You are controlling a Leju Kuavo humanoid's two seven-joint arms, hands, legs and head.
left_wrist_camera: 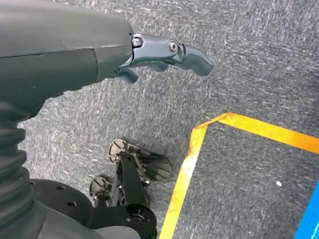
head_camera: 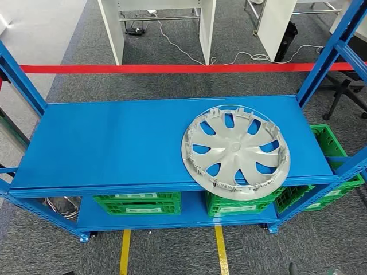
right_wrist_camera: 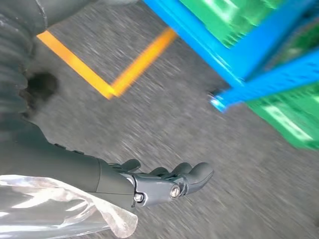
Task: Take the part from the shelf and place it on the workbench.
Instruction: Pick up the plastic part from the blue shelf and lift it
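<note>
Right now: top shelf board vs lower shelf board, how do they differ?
The top shelf board carries the silver wheel cover, lying flat at its right end, rim past the front edge; the lower shelf board carries green crates. The top board's surface is in open view from the head camera; the lower board is largely hidden beneath it. Both are blue boards in the same rack.

Left of the hubcap (head_camera: 235,150) the blue shelf (head_camera: 108,143) lies open, its corner posts (head_camera: 328,54) seemingly crowding only the ends.
</note>
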